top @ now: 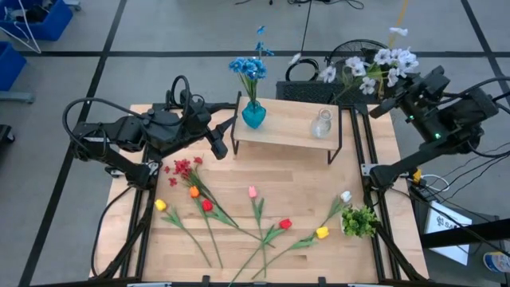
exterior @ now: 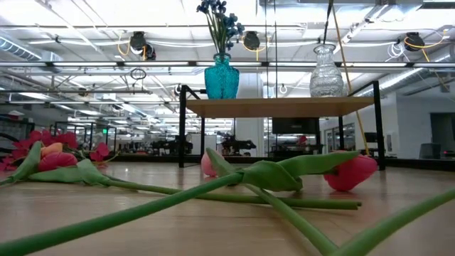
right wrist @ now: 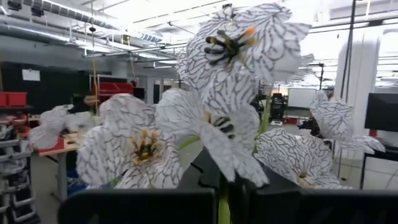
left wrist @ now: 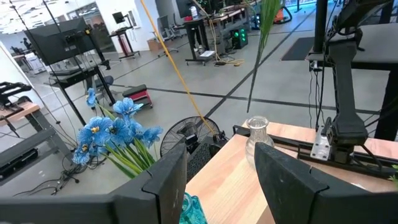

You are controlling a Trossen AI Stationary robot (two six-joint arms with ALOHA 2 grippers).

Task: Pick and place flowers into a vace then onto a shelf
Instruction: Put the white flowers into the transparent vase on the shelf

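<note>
Teal vase [top: 253, 115] holds blue flowers [top: 249, 67]; glass vase [top: 321, 123] stands empty.

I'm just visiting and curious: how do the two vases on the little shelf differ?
The teal vase is coloured glass, while the clear vase is colourless and see-through. The teal vase holds blue flowers; the clear vase stands empty. From above, the teal vase stands toward the left arm's end of the shelf, the clear vase toward the right arm's. Both stand upright on the shelf.
</note>
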